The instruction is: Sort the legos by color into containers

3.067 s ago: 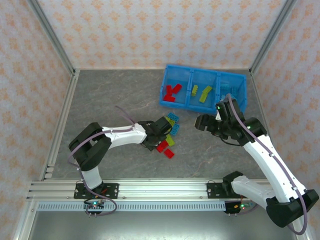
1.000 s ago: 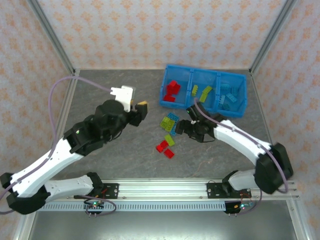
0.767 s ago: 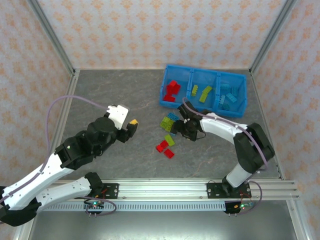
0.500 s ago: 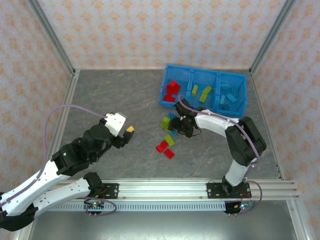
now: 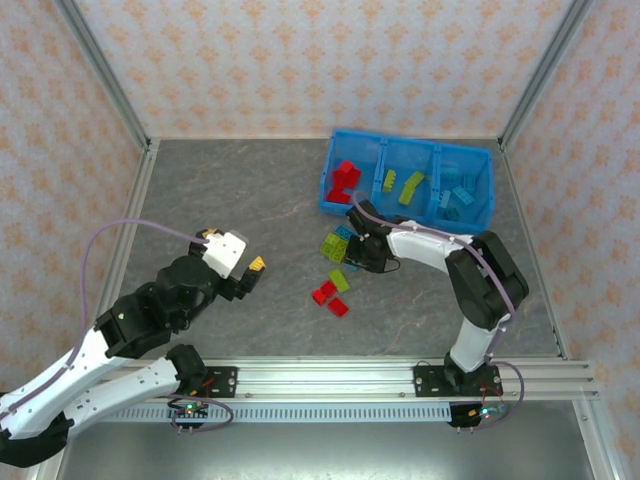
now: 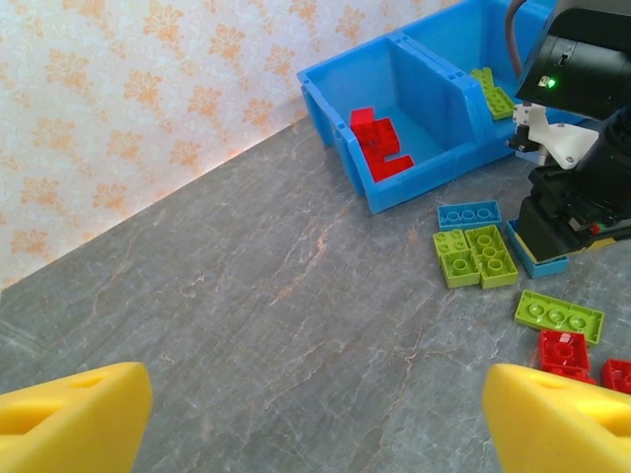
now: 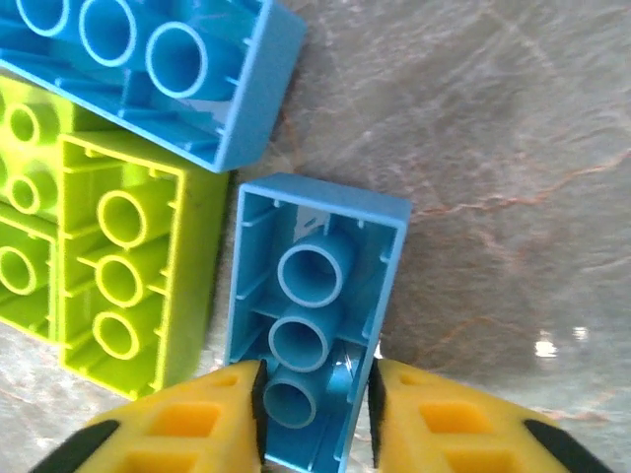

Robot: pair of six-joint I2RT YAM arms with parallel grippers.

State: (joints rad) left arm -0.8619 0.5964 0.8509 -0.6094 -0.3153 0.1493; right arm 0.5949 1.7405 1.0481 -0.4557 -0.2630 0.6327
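Bricks lie partly sorted on the grey stone-patterned counter (image 5: 230, 190). Toward 1 o'clock on it sits the bright blue rectangular plastic tray (image 5: 410, 140) with low walls and two dividers. Small red studded plastic bricks (image 5: 345, 180) lie in its 9 o'clock compartment, lime green studded plastic bricks (image 5: 402, 186) in the middle one, and light blue studded plastic bricks (image 5: 458, 196) in the 3 o'clock one. Near the tray, at 7 o'clock from it, a loose cluster (image 5: 340, 280) of all three colours lies on the counter, with green and light blue pieces at its 12 o'clock end and three red ones at its 6 o'clock end. The right end effector (image 5: 362, 256) is down at the cluster's 2 o'clock edge. In the right wrist view its yellow fingers (image 7: 187, 429) are closing on both long sides of a single light blue plastic brick (image 7: 315, 266), at its 6 o'clock end, with the brick's hollow side facing the camera. A loose lime green brick (image 7: 123, 286) lies just beside it at 9 o'clock. The left end effector (image 5: 250, 270) hangs well apart from the cluster, at 9 o'clock from it, its yellow fingertips (image 6: 69, 429) spread wide with nothing between them.
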